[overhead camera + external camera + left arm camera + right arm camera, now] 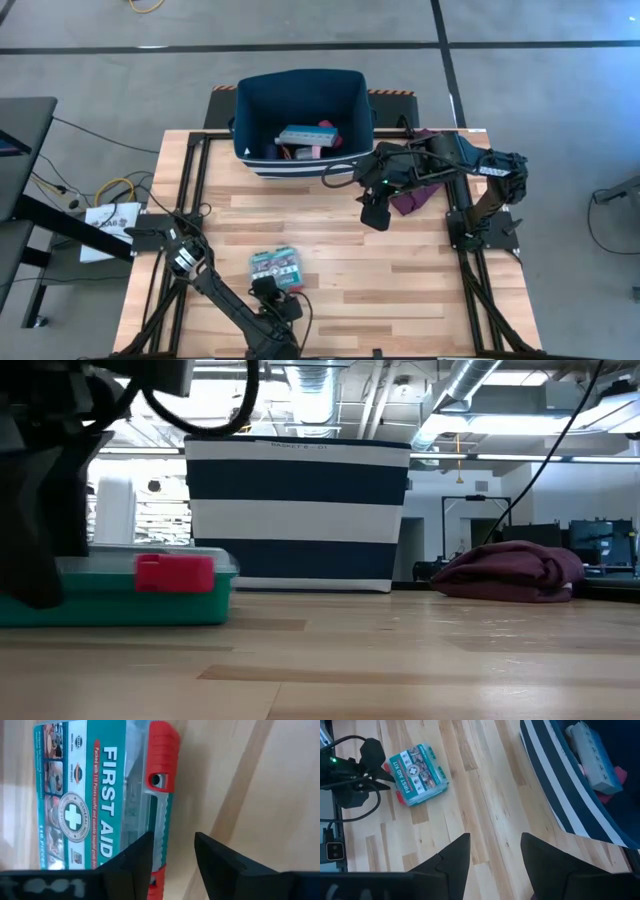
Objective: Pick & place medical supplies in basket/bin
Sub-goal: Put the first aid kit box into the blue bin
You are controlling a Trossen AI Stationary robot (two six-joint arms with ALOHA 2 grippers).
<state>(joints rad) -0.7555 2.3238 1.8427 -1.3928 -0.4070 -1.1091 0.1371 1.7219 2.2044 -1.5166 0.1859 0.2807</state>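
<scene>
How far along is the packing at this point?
Done: several small supplies, including a light-blue pill strip, lie in the navy striped fabric bin. In hand: open left gripper over the teal first-aid box. Left: box still on the table. Right gripper open, empty.

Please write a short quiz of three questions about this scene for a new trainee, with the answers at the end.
1. True or false: the first-aid box already lies inside the striped bin.
2. Which hand is next to the first-aid box? A) left hand B) right hand
3. Fill in: the maroon cloth lies on the table to the ____ of the bin in the low view.

Key: 1 false, it lies on the table. 2 A, open beside its red latch edge. 3 right.
</scene>
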